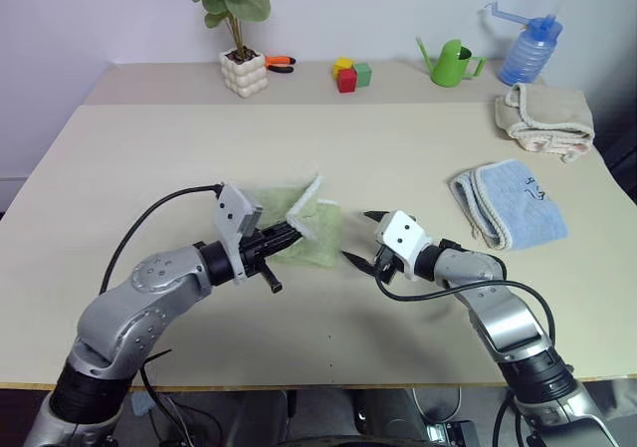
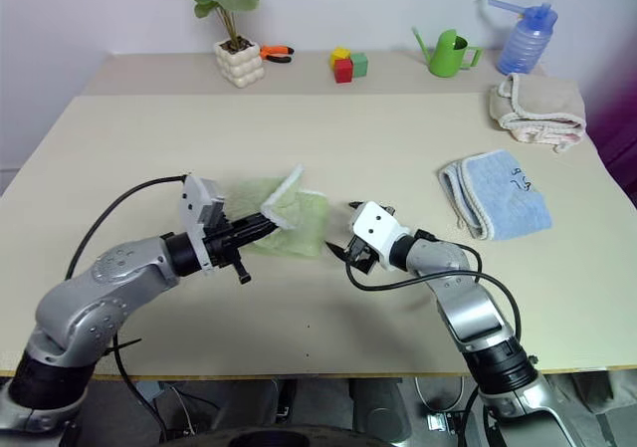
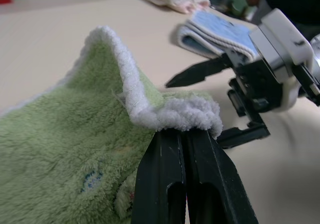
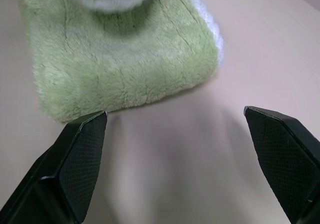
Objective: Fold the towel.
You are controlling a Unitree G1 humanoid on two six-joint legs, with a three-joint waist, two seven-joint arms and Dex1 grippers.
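The light green towel (image 4: 125, 69) is fluffy, deep-piled terry cloth with a woolly white piped edging (image 3: 170, 112), lying on a smooth, matt beige table (image 1: 149, 158), while the black gripper fingers (image 4: 82, 159) look like finely textured matt plastic.

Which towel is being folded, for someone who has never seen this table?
On the beige table, look near the middle, between the two arms. The towel is the light green terry cloth with white edging, one corner lifted by the left tool; the blue towel and beige towel lie right.
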